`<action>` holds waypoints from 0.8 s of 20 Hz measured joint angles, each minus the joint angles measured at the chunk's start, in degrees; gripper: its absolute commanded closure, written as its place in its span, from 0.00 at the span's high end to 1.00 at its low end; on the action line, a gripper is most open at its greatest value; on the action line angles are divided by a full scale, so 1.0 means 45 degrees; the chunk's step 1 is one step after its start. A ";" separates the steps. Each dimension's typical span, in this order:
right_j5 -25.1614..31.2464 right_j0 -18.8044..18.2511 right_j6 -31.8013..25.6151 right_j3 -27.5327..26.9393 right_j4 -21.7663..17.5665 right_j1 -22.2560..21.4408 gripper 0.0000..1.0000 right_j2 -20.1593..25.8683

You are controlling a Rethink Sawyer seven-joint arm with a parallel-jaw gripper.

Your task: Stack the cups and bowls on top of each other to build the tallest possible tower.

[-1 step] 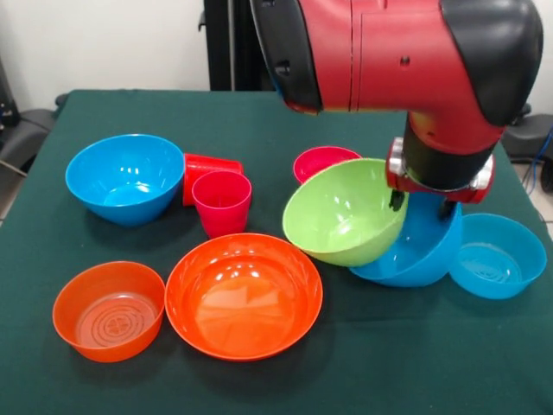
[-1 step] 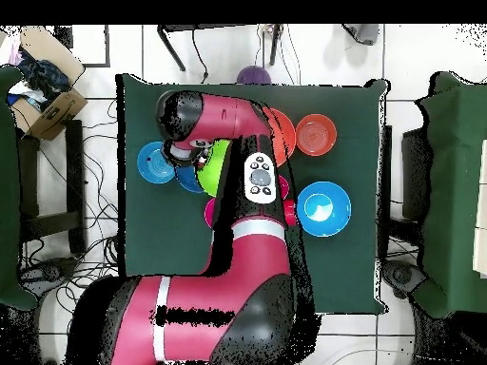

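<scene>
While the gripper (image 1: 423,203), its grasp hidden so I cannot tell what it holds, hangs over the tilted green bowl (image 1: 341,212) resting against the tipped blue bowl (image 1: 415,251), nesting them seems underway, and next calls for levelling both.

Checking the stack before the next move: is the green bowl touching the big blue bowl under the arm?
Touching. The front view shows the tilted green bowl leaning against the tipped blue bowl, no gap between them; the overhead view shows the green bowl beside the arm.
</scene>
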 measured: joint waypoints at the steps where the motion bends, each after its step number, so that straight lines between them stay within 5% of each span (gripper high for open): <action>1: 0.0204 -0.0047 0.0000 -0.0099 0.0017 -0.0095 1.00 0.0063; 10: 0.2518 -0.0235 0.0000 -0.1722 0.0083 -0.0537 1.00 0.0298; 16: 0.2733 -0.0237 0.0000 -0.2970 0.0028 -0.0556 1.00 0.0261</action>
